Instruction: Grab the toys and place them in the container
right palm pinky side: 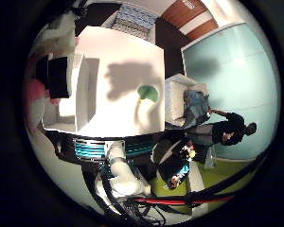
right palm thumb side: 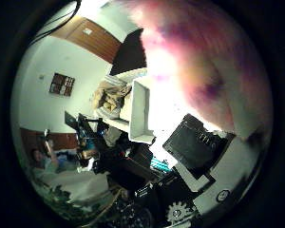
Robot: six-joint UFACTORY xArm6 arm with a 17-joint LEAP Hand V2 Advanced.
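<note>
My hand (right palm pinky side: 59, 87) is high above a white table (right palm pinky side: 114, 57). In the right thumb side palm view a pink and purple soft toy (right palm thumb side: 204, 57) fills much of the picture, close against the palm, beside a black finger (right palm thumb side: 195, 142). Its pink edge also shows by the fingers in the right little finger side palm view (right palm pinky side: 33, 95). A small green toy (right palm pinky side: 148, 93) lies on the table near its edge, beside the hand's shadow. A white container (right palm pinky side: 191, 95) stands beside that table edge, with something blue-grey in it (right palm thumb side: 109, 95).
The arm (right palm pinky side: 123, 175) runs below the table edge. A desk with clutter (right palm pinky side: 180, 161) stands on the floor by the container. A pale blue wall panel (right palm pinky side: 237, 66) and a wooden door (right palm thumb side: 90, 38) bound the room.
</note>
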